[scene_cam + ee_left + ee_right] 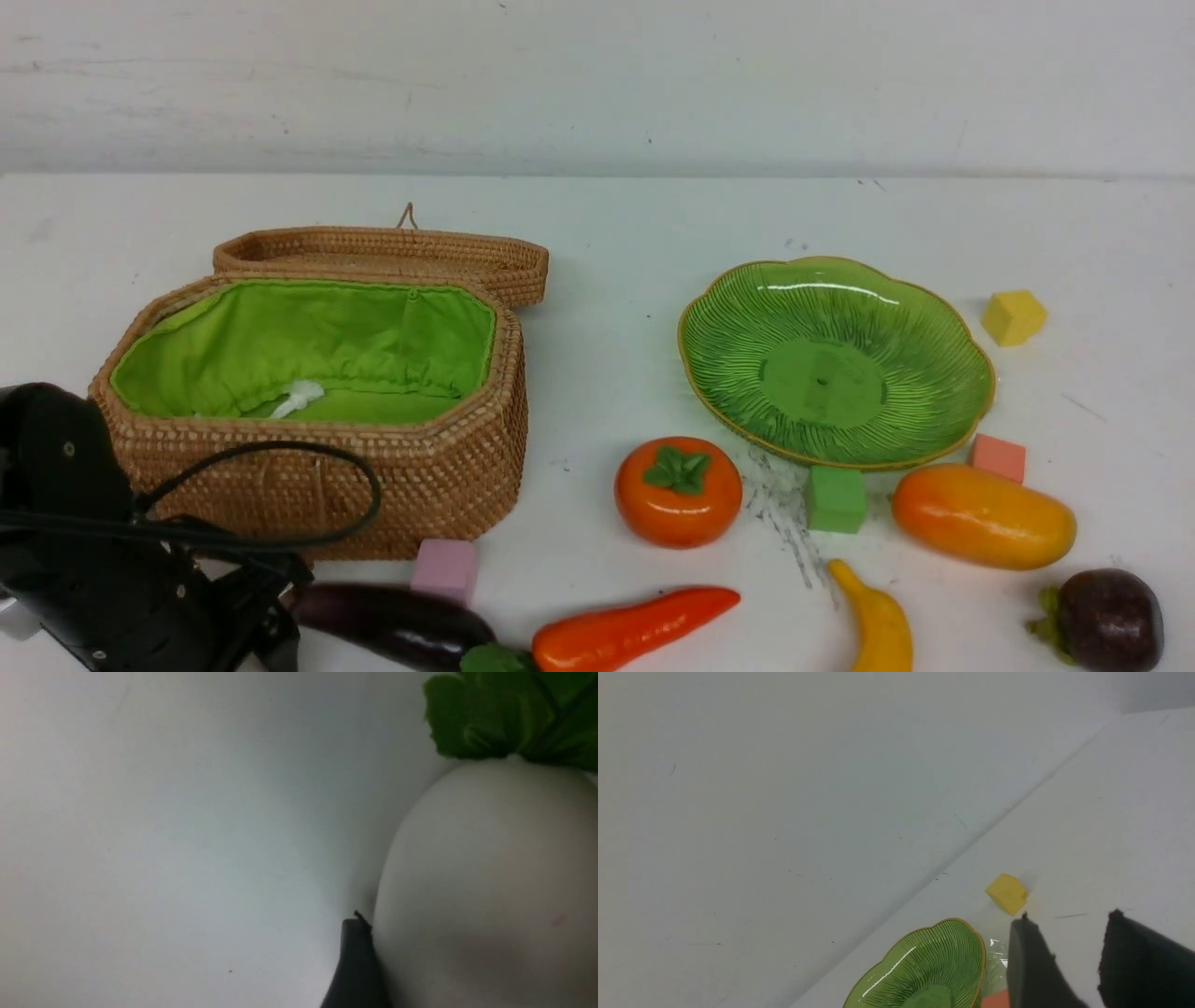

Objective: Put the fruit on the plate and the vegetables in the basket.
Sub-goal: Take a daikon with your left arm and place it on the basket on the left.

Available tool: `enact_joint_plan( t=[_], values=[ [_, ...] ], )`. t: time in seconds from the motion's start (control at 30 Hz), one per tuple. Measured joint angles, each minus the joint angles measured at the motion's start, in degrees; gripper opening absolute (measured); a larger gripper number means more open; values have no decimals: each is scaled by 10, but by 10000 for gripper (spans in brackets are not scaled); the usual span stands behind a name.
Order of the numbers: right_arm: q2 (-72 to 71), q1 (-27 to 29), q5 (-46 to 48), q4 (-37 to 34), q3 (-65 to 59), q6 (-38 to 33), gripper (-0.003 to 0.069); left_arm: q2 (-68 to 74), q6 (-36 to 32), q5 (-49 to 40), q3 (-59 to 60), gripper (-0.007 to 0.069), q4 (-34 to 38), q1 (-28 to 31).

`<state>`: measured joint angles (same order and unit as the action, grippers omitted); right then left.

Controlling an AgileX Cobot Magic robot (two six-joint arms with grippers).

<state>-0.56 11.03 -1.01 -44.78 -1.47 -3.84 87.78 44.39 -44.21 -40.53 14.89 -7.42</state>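
Your basket [336, 485] fills the left of the front frame. Your left pincer [275, 611], lower left, is the nearer one. The white radish [490, 886] lies right against its visible finger [359, 961], long axis running roughly along that finger; you can't tell whether it's gripped, the opposite finger being hidden.

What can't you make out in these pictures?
- Radish: cut off by the left wrist view's edge; whether the left claw grips it is unclear.
- Banana: lower end cut off by the front view's bottom edge.
- White thing in the basket: too small to identify in the front view.
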Motion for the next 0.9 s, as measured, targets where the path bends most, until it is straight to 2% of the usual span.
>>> enact_joint_plan(
  t=[0.27, 0.4, 0.5, 0.6, 0.7, 0.9],
  values=[
    [0, 0, 0, -1, 0, 0, 245, -28, -39, -78, 1, 501, -4, 0],
    [0, 0, -11, -1, 0, 0, 245, -112, -61, -158, -18, 501, -3, 0],
    [0, 0, -16, -1, 0, 0, 245, -167, -53, -172, -65, 501, 13, 0],
    [0, 0, -16, -1, 0, 0, 245, -197, -18, -149, -120, 501, 31, 0],
    [0, 0, -16, -1, 0, 0, 245, -199, 24, -83, -200, 501, 39, 0],
    [0, 0, -16, -1, 0, 0, 245, -111, 47, -17, -322, 501, 39, 0]
  ],
)
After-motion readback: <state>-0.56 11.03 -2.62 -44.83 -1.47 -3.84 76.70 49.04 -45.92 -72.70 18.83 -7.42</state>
